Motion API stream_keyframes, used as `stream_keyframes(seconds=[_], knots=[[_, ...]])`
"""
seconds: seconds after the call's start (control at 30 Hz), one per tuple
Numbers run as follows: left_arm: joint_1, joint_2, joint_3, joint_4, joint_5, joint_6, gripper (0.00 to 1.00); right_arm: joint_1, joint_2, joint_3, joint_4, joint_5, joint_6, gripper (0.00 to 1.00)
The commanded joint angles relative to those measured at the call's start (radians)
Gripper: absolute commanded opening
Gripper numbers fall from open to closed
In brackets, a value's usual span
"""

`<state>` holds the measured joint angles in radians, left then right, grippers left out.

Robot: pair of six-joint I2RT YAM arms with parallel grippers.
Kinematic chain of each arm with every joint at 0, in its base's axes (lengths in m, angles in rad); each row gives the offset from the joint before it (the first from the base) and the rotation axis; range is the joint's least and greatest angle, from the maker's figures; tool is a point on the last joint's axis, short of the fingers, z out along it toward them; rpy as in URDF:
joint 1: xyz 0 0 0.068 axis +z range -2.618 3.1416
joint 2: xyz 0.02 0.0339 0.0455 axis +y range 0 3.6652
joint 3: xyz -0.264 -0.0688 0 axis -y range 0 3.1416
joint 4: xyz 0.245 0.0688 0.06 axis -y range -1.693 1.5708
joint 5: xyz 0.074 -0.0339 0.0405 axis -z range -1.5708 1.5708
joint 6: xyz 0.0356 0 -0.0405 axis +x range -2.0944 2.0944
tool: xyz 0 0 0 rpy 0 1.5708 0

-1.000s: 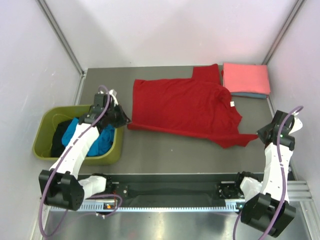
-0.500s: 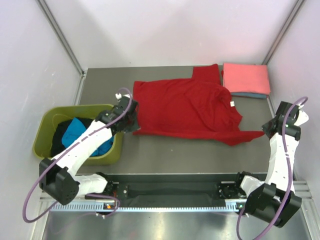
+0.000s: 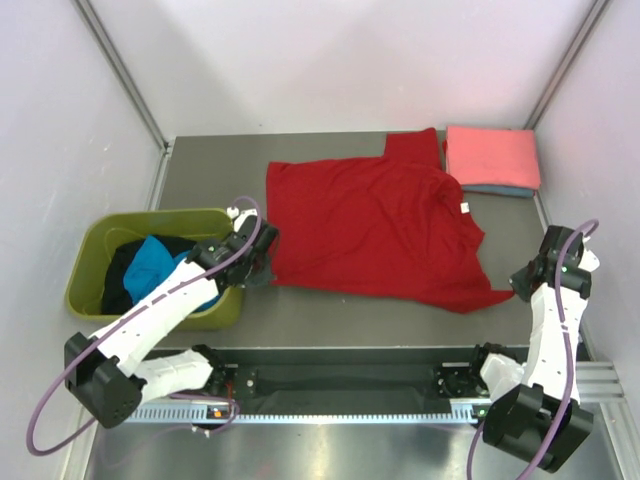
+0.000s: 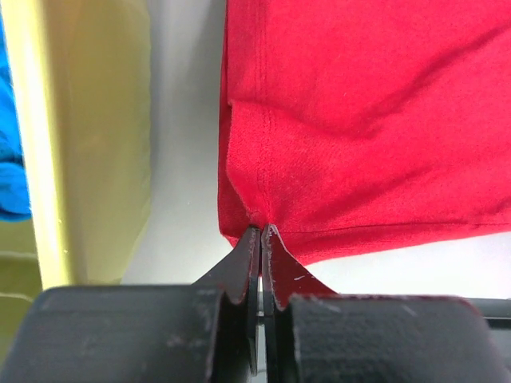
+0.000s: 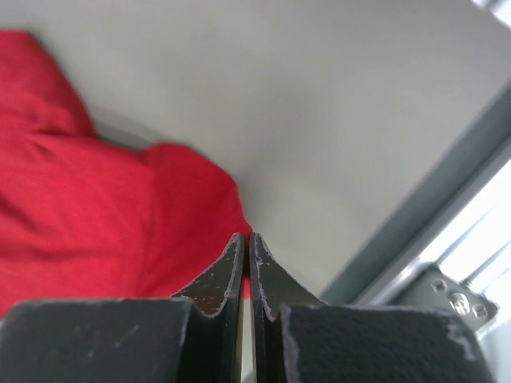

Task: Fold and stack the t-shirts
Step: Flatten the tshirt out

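A bright red t-shirt (image 3: 375, 225) lies spread across the middle of the table. My left gripper (image 3: 268, 275) is shut on its near-left hem corner; in the left wrist view the closed tips (image 4: 261, 231) pinch the red hem (image 4: 359, 120). My right gripper (image 3: 515, 290) is shut on the near-right corner, where red cloth (image 5: 96, 215) runs into the closed tips (image 5: 245, 239). A folded salmon-pink t-shirt (image 3: 492, 155) rests on a folded blue one (image 3: 495, 190) at the far right. Turquoise (image 3: 155, 262) and black (image 3: 120, 275) t-shirts lie bunched in the tub.
The olive-green tub (image 3: 160, 218) stands at the left, close beside my left gripper; its wall (image 4: 96, 120) fills the left of the left wrist view. The table's right edge rail (image 5: 431, 207) runs just beyond my right gripper. White walls enclose the table.
Both grippers have drawn the red shirt's near edge toward the arm bases. The left gripper moved nearer, still beside the tub, and the near hem now lies straighter.
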<state>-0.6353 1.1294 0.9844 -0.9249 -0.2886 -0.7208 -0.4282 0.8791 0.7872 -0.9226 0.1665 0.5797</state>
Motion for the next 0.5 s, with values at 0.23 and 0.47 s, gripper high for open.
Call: stream_keyframes(seconds=[0.23,0.47], knots=[[-0.047,-0.005,-0.087,0.008,0.006,-0.042,0.00,0.002,-0.040,0.015,-0.071,0.002,0.039,0.00],[-0.090,0.067,-0.098,0.037,-0.043,-0.106,0.00,0.002,-0.065,-0.008,-0.053,0.087,0.092,0.00]])
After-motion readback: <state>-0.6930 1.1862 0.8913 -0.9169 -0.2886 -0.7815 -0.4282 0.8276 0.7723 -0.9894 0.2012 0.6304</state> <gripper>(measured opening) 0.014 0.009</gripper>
